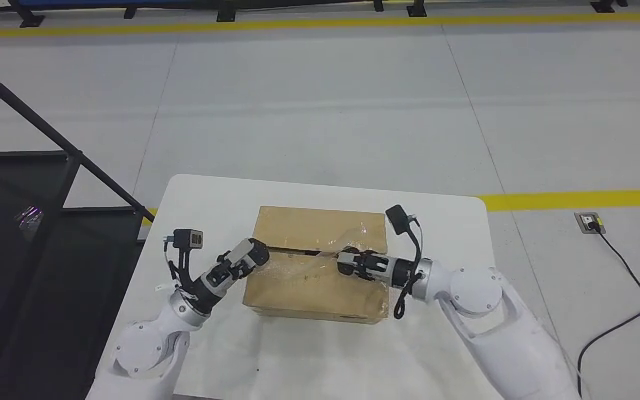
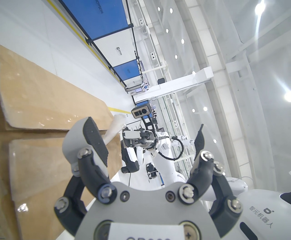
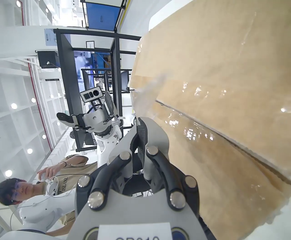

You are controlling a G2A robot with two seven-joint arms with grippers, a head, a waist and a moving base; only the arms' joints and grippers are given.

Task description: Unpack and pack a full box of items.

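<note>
Big robotics test hall, folks, no home or kitchen here!
Yellow floor line [image 1: 300, 23] crosses pale flooring, blue partition panels [image 2: 95, 16] flank it, ceiling lights [image 2: 259, 8] blaze, black frames [image 3: 115, 68] stand behind.

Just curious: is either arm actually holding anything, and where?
The right tool pinches the loose end of clear tape peeling off the box; the left tool is open, holding nothing.

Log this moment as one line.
box flaps closed, taped | left gripper open at box edge | right gripper shut on tape at seam

Tan cardbd box [image 1: 300, 228], wht table [image 1: 205, 205]
</note>
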